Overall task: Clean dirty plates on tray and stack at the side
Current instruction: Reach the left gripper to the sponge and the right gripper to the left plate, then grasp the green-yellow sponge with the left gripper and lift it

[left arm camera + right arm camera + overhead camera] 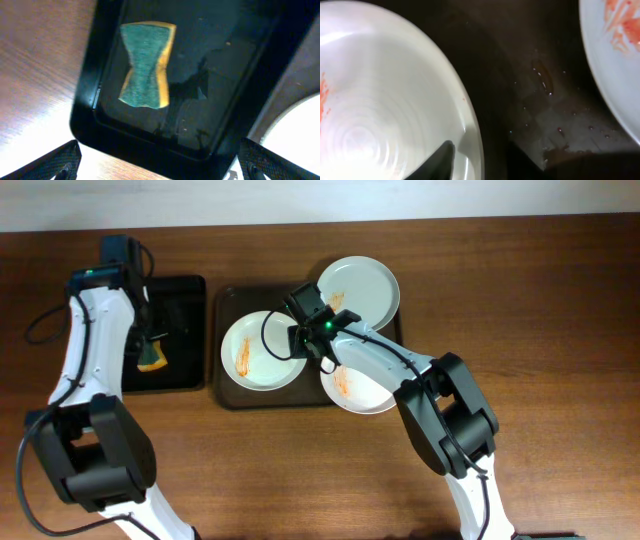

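Wooden tabletop [560, 300] is seen overhead, the tray [228, 394] laid at centre, long axis left to right. All three plates [360, 285] are carried on it, orange-smeared. None is stacked, so the work is judged barely begun.

By the left wrist, the left gripper [160, 167] is shown spread above a sponge [146, 65] in a black tray [90, 105].

By the right wrist, the right gripper [480, 152] is shown closing astride a white plate [395, 100] at its rim.

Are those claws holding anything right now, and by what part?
The left gripper is open, holding nothing. The right gripper straddles the rim of a white plate; whether it grips cannot be told.
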`<action>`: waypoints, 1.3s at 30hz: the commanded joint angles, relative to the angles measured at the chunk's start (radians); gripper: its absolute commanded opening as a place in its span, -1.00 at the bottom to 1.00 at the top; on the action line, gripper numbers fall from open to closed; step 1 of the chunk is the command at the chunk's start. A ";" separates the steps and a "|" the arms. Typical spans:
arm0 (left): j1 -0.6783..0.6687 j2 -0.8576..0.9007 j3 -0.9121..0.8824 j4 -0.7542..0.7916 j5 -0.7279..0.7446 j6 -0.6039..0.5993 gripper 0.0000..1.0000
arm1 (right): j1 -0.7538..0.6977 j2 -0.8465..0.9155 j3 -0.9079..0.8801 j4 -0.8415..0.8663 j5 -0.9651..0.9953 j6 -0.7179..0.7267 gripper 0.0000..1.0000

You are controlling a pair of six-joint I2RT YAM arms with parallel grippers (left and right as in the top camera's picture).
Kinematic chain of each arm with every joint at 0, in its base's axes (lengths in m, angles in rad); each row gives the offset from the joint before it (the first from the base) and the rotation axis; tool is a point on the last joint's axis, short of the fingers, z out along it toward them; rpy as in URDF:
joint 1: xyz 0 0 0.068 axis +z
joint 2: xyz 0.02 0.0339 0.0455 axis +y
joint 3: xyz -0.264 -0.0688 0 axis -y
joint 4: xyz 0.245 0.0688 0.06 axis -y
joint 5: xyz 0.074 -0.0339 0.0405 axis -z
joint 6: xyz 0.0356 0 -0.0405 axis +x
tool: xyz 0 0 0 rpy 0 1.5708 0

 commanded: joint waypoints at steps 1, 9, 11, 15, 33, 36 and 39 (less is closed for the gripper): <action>0.026 0.006 0.016 0.018 0.016 0.009 0.96 | -0.006 0.035 0.015 0.006 -0.013 0.002 -0.72; 0.025 0.039 0.015 0.055 0.074 0.009 0.79 | -0.008 0.035 0.020 -0.019 -0.017 0.016 -0.92; 0.043 0.077 0.015 0.058 0.057 0.009 0.79 | -0.008 0.035 0.020 -0.021 -0.024 0.012 -0.92; 0.093 0.182 0.015 0.081 0.101 0.009 0.69 | -0.008 0.035 0.021 -0.021 -0.024 0.013 -0.92; 0.036 0.196 0.135 0.124 0.557 0.278 -0.98 | -0.112 0.021 0.021 -0.047 -0.275 0.013 -0.92; -0.060 0.192 0.137 0.103 0.599 0.405 -0.98 | -0.113 0.021 0.021 -0.046 -0.275 0.013 -0.92; -0.145 0.196 0.133 0.117 0.549 0.414 -0.98 | -0.116 0.021 0.021 -0.046 -0.275 0.013 -0.92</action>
